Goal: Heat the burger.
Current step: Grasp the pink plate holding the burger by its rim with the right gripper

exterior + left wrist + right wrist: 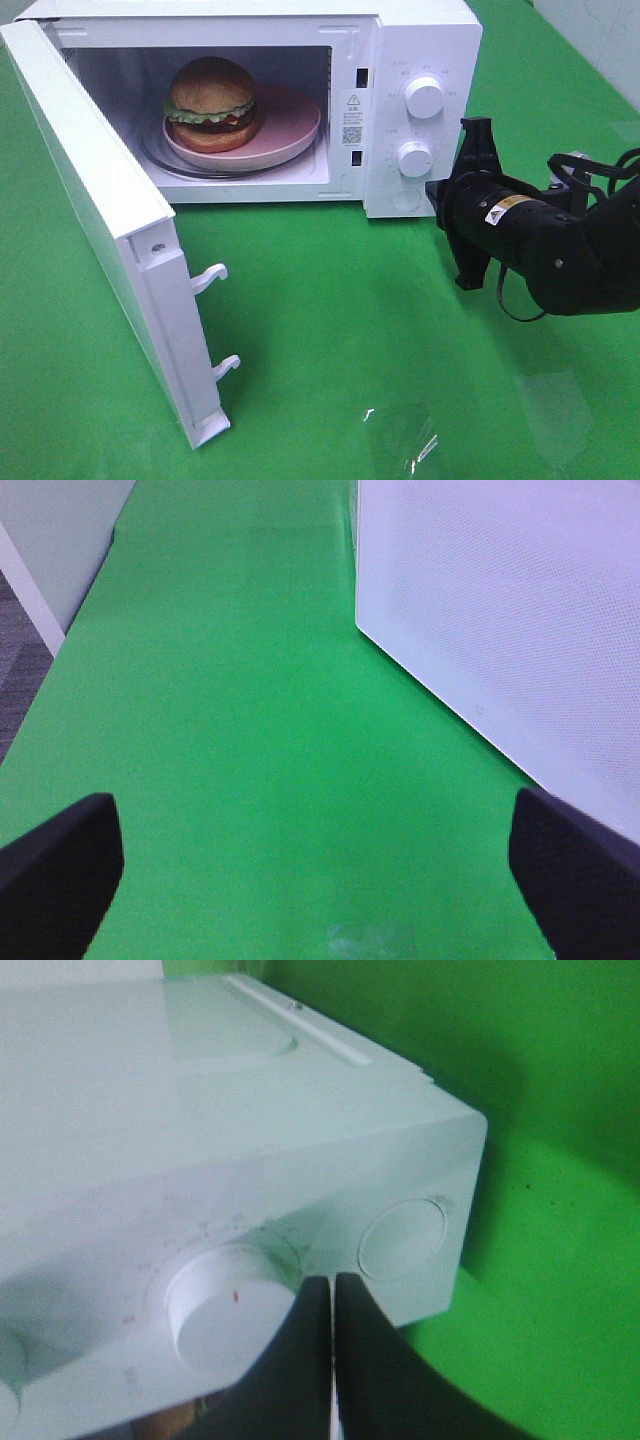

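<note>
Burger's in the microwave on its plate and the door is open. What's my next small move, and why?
Probably draw the right gripper back from the control panel and open it. The burger already sits on the pink plate inside the microwave, the door stands wide open, and the open left gripper is beside its outer panel. The shut right gripper sits by the lower knob.
</note>
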### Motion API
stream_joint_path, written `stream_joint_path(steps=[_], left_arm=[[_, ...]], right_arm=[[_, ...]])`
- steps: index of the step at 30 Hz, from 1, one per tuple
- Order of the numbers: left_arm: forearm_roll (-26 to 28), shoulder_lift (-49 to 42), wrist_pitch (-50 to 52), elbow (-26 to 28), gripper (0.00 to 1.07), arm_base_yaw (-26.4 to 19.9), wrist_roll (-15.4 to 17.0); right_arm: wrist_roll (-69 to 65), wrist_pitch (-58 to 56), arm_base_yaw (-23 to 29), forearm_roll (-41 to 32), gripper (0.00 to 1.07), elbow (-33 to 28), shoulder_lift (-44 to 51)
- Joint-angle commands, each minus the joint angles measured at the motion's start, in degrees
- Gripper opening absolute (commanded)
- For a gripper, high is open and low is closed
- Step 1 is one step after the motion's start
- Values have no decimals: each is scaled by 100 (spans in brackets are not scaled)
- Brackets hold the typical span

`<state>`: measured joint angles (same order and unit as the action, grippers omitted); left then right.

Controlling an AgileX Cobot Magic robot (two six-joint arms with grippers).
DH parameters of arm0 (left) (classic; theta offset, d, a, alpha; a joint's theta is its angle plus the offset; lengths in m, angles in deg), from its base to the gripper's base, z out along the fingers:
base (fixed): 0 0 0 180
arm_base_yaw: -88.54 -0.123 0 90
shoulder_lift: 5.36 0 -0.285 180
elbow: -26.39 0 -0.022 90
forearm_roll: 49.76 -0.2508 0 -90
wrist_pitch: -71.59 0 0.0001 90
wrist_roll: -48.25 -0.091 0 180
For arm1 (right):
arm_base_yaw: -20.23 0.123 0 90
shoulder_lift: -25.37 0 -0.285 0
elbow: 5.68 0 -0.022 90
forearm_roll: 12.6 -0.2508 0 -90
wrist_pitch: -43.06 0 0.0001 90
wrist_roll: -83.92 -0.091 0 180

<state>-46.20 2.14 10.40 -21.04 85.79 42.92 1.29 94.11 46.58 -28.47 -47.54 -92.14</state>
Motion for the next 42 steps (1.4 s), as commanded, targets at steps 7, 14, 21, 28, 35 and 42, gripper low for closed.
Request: stream_joint_path(steps=[7,14,21,28,35,42], left_arm=[[-6,-97,-17,-17,98,-23,0],[-6,-97,-17,-17,98,-23,0],[-6,-97,-17,-17,98,-23,0],[-6,-97,-17,-17,98,-23,0],[-6,-97,-17,-17,98,-23,0],[-6,-97,-17,-17,98,-23,0]], right_arm=[[1014,-1513,-23,951,0,-309,980],[2395,-2773,-23,1261,2,-309,1725],[4154,-4360,-23,1261,2,-149,2343],[5798,-6033,-23,1261,3,344,2607],[7030,-7506,-23,1255,4,957,2641],[8560,-8818,-23,1255,5,1633,2641]])
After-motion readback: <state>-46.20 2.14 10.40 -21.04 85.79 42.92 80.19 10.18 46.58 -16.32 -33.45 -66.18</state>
